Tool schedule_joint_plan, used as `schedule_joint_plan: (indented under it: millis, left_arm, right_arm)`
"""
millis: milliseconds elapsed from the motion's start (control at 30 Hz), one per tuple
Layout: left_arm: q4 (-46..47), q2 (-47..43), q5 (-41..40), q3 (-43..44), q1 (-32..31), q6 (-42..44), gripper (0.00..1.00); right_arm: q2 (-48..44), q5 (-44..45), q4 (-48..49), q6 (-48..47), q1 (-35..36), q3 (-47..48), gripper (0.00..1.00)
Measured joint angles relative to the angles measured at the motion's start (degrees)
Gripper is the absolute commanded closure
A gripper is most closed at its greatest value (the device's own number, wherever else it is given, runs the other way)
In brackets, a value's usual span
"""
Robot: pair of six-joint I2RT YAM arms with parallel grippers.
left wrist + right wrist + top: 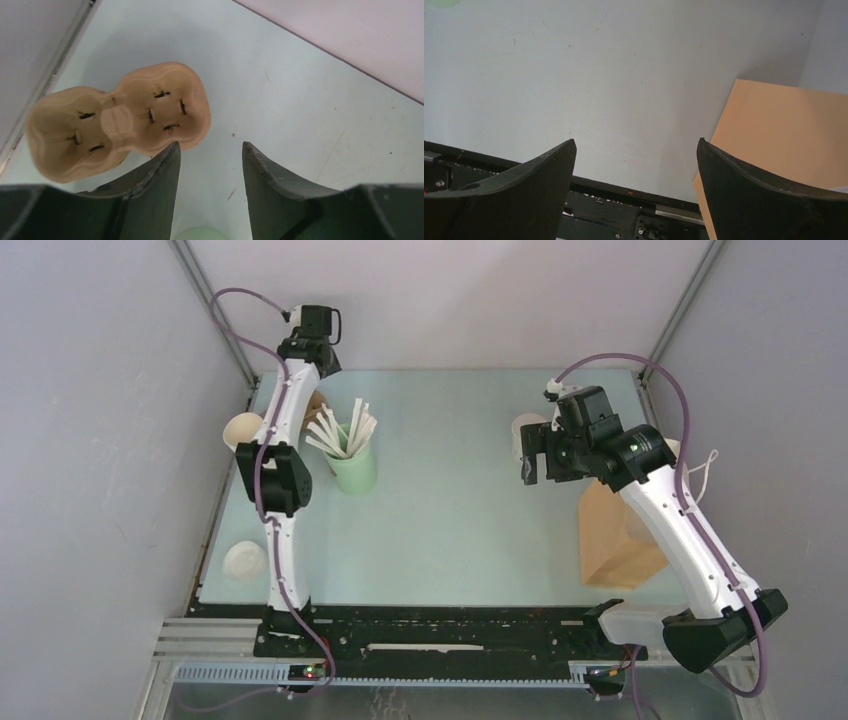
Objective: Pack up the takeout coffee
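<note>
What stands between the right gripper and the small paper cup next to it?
Nothing visible. The small paper cup sits just behind the open right gripper, partly hidden by it; the gripper points toward the near edge, away from it.

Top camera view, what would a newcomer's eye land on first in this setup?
Probably the pale green cup full of white sticks, standing on the left of the table. Then the brown paper bag on the right side, partly hidden by the right arm. In the left wrist view, a tan two-cup cardboard carrier lies just ahead of the open left pincer.
</note>
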Motion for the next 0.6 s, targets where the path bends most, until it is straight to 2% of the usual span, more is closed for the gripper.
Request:
schedule_joint_plan:
  millis: [300, 600]
  left_arm:
    - [3.8, 6.1, 4.9, 0.0, 2.3, -4.4, 0.51]
    - [4.2, 9.5, 5.3, 0.0, 2.6, -6.4, 0.52]
  right_arm:
    - [2.4, -0.9, 0.0, 0.0, -3.0, 0.0, 0.0]
    - [4.0, -1.8, 0.0, 0.0, -3.9, 0.0, 0.0]
